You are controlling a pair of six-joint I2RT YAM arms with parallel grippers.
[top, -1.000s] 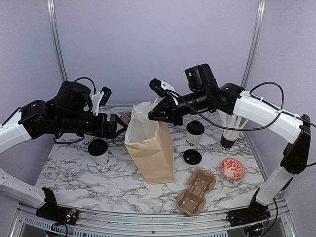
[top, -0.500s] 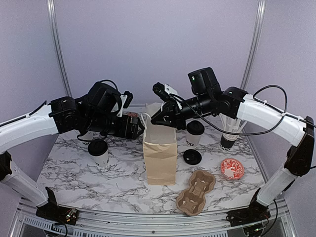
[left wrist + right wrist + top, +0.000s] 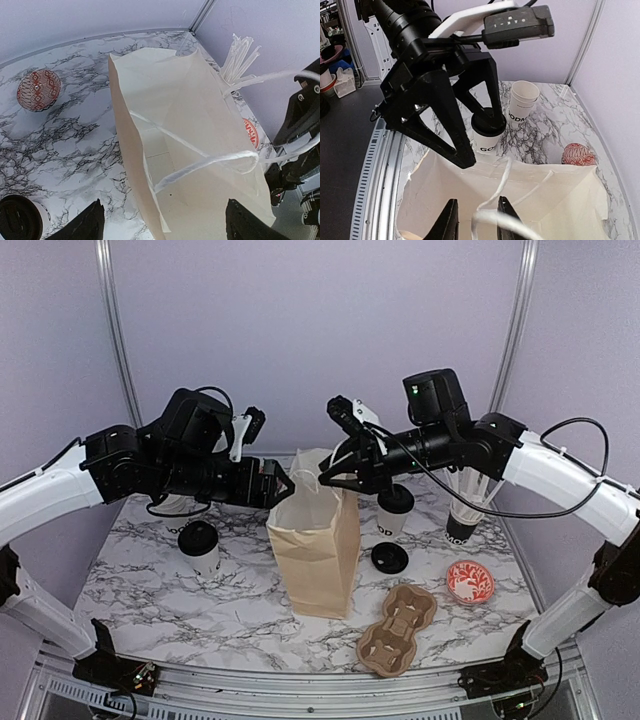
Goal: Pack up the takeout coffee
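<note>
Found left tool [image 3: 286, 484] spread wide, empty, at upper left edge of standing bag [image 3: 315, 540]. Found right tool [image 3: 328, 476] narrowly parted over bag mouth, handle [image 3: 487, 217] strand loose between jaws. Noted lidded cup [image 3: 201, 548] upright on bench [image 3: 170, 605], below and left of left tool. Noted second cup [image 3: 395, 510] right of bag, directly below right tool. Both outside bag.
</note>
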